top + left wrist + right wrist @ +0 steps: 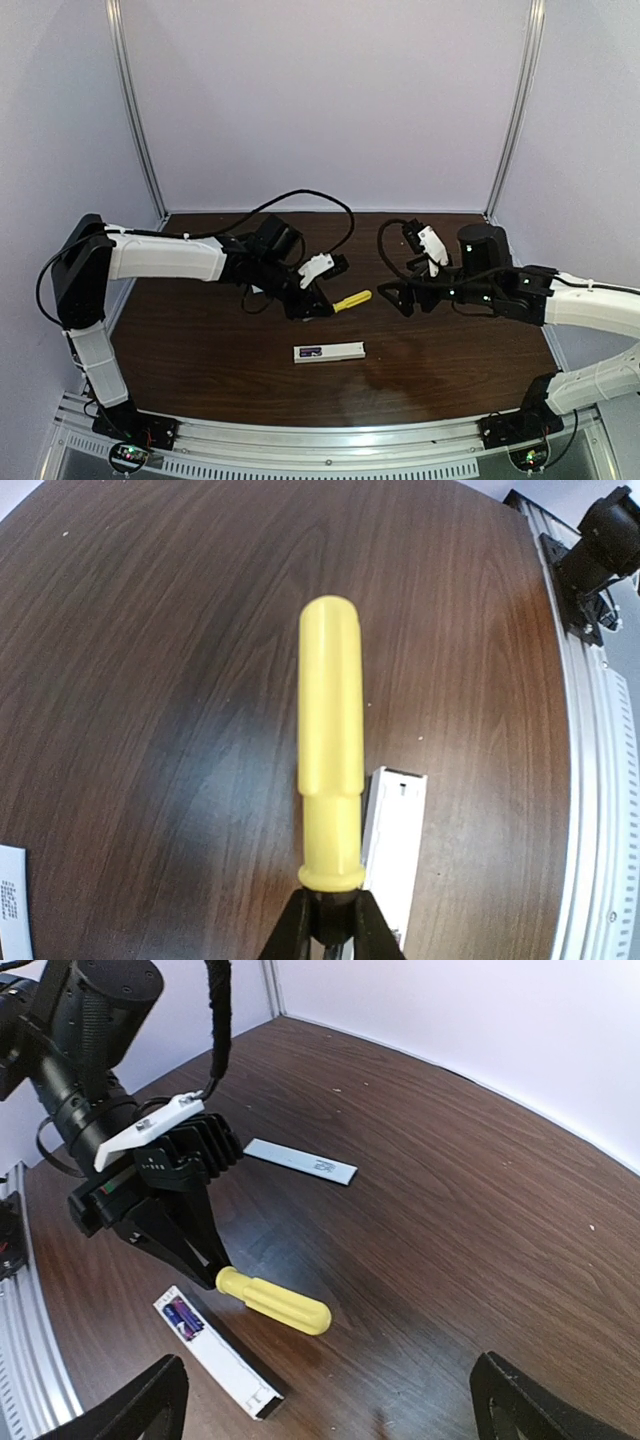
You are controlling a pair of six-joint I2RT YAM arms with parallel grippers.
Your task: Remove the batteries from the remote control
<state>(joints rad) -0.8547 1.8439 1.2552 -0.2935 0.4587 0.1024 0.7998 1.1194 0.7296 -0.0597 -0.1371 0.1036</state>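
The white remote control (330, 352) lies flat near the table's front middle with its compartment open. The two purple batteries (308, 352) sit in its left end. They also show in the right wrist view (185, 1316), inside the remote (225, 1362). My left gripper (312, 303) is shut on the dark neck of a yellow-handled screwdriver (352, 300). It holds the screwdriver just behind the remote, handle pointing right. In the left wrist view the handle (331, 750) stands over the remote (392, 855). My right gripper (397, 297) is open and empty, to the right of the handle.
The thin flat white cover strip (300, 1161) lies on the table behind the left gripper; its end shows in the left wrist view (12, 900). The metal rail (600, 780) runs along the table's near edge. Dark wood table (450, 370).
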